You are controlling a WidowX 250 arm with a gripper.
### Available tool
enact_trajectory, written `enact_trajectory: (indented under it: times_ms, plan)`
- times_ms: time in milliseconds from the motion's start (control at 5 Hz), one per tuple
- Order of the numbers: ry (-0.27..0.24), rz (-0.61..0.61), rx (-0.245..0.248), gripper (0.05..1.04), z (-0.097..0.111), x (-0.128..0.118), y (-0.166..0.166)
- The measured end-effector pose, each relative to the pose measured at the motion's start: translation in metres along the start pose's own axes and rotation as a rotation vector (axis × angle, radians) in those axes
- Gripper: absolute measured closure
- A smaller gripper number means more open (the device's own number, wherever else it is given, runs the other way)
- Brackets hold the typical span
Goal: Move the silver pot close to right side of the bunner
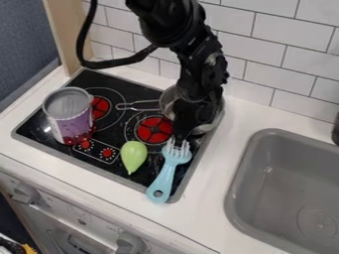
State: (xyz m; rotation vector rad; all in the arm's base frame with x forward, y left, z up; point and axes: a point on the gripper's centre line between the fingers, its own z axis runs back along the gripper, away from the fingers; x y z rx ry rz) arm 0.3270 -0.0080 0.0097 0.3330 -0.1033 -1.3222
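The black gripper (180,130) hangs low over the right part of the stove, in front of the silver pot (216,115). The pot stands at the stove's back right edge, and the arm and gripper hide much of its middle. Its thin handle (138,105) points left across the black stovetop. Just left of the gripper is the front red burner (153,129); another red burner (99,107) lies farther left.
A purple-and-silver can (69,116) stands on the stove's left side. A green pear-shaped toy (134,156) and a light blue fork-like brush (167,171) lie near its front edge. The grey sink (261,163) is at the right, and a tiled wall rises behind.
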Motion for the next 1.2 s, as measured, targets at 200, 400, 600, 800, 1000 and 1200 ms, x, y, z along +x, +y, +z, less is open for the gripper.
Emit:
enact_trajectory:
  times_ms: [200, 400, 600, 800, 1000, 1200]
  plan:
    - [-0.005, 0.004, -0.004, 0.518, 0.000, 0.001, -0.001]
    - [-0.005, 0.014, 0.005, 0.209, 0.009, -0.001, 0.001]
    - [-0.019, 0.020, 0.026, 0.075, 0.024, -0.002, 0.006]
    - [-0.055, 0.040, 0.083, 0.080, 0.053, -0.005, 0.010]
    - [-0.106, 0.045, 0.126, 0.083, 0.080, -0.007, 0.011]
    - [-0.102, 0.046, 0.128, 0.083, 0.081, -0.009, 0.012]
